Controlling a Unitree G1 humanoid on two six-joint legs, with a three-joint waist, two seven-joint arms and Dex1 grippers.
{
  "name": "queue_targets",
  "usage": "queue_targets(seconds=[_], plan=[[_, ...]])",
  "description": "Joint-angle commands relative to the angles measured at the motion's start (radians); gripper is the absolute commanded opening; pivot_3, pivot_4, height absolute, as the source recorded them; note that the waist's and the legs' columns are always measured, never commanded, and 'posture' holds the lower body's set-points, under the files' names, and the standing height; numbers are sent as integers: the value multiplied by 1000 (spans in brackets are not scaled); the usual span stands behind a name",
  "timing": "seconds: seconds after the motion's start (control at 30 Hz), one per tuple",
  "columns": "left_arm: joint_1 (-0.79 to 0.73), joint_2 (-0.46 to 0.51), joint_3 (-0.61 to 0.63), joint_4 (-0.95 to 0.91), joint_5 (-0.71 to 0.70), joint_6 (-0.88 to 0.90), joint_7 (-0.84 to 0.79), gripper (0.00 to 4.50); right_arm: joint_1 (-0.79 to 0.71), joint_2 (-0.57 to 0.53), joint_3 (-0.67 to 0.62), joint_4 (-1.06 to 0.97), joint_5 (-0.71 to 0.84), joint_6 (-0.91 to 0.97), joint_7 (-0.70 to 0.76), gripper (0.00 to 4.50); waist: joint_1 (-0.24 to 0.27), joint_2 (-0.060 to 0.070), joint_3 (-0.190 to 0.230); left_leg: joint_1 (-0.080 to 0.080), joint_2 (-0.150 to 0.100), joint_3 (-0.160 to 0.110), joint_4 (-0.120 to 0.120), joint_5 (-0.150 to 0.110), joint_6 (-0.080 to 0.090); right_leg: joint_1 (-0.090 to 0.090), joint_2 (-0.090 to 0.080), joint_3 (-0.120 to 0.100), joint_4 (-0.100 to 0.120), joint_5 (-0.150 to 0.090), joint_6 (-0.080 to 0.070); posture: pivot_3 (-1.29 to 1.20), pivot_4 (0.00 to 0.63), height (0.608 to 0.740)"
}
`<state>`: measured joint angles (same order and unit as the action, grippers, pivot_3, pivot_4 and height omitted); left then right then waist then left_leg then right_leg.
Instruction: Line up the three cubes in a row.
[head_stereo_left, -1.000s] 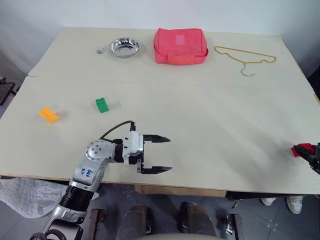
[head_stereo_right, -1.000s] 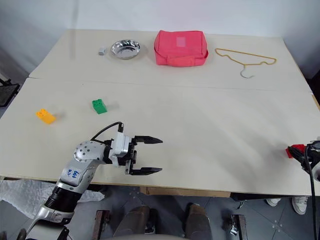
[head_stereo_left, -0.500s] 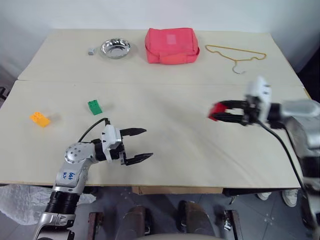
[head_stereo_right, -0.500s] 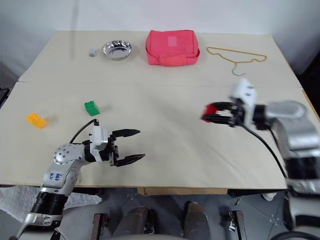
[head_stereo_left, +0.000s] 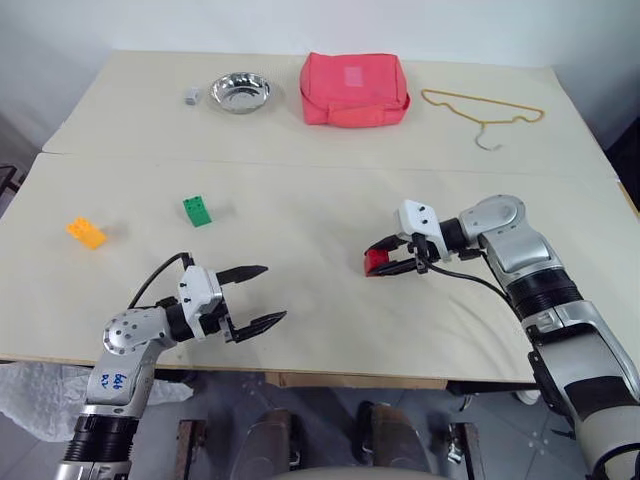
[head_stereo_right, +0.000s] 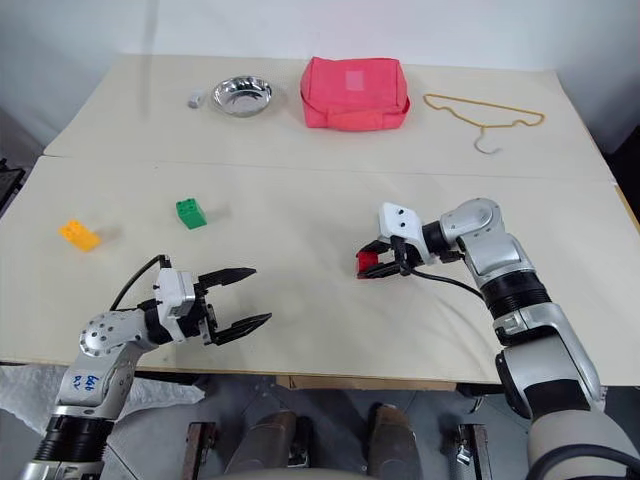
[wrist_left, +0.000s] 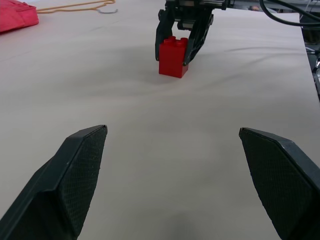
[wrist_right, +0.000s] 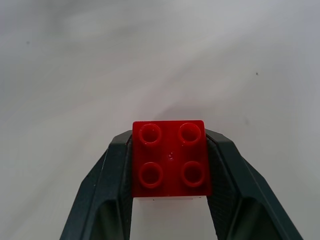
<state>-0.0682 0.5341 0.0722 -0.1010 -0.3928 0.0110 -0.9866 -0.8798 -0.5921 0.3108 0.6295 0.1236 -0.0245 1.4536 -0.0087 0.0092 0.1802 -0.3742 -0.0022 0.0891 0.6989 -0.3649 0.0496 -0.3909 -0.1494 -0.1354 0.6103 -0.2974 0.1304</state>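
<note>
My right gripper (head_stereo_left: 385, 258) is shut on the red cube (head_stereo_left: 376, 262) near the middle of the table, right of centre. The cube (wrist_right: 170, 159) sits studs-up between the two fingers. From the left wrist view the red cube (wrist_left: 173, 56) hangs at or just above the tabletop; I cannot tell if it touches. The green cube (head_stereo_left: 197, 210) lies to the left, and the orange-yellow cube (head_stereo_left: 86, 232) lies further left near the table's edge. My left gripper (head_stereo_left: 272, 292) is open and holds nothing, near the front edge, below and right of the green cube.
Along the back of the table (head_stereo_left: 300, 330) stand a pink bag (head_stereo_left: 354, 90), a steel bowl (head_stereo_left: 240, 92) and a small grey block (head_stereo_left: 192, 96). A yellow hanger (head_stereo_left: 485, 112) lies at the back right. A seam runs across the table behind the cubes.
My right arm has swung in from the table's right edge towards the middle, carrying the red cube and turning it. My left gripper has drifted left, still open.
</note>
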Motion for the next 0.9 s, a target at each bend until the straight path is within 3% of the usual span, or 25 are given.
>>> queue_targets(seconds=[0.03, 0.37, 0.67, 0.9], plan=[[1, 19, 18, -35, -15, -2, -4, 4500, -6, -22, -34, 54, -10, -52, 31, 1503, 2, 0, 0, 0, 0, 0, 0, 0, 0, 0, 0, 0, 0, 0, 0, 0, 150, 740], [-44, 29, -3, -20, -20, 8, -33, 4500, 4, -56, -60, 106, -26, -75, 66, 1503, 4, 0, 0, 1, 0, 0, 0, 0, 0, 1, 0, 1, 0, 0, 0, 0, 150, 740], [48, 17, 95, -40, -18, -14, 54, 4500, 58, -52, -182, 22, 71, -116, 26, 4463, -3, 0, 0, 1, 0, 1, 0, 0, 0, 0, 0, 1, 0, 0, 0, 0, 150, 740], [279, -91, 321, -69, 23, -150, 297, 4500, 274, -68, -393, -171, 287, -126, 54, 4463, -2, -1, 1, 1, 1, 1, -2, -1, -1, 0, 0, 1, -2, 0, 0, 0, 150, 740]])
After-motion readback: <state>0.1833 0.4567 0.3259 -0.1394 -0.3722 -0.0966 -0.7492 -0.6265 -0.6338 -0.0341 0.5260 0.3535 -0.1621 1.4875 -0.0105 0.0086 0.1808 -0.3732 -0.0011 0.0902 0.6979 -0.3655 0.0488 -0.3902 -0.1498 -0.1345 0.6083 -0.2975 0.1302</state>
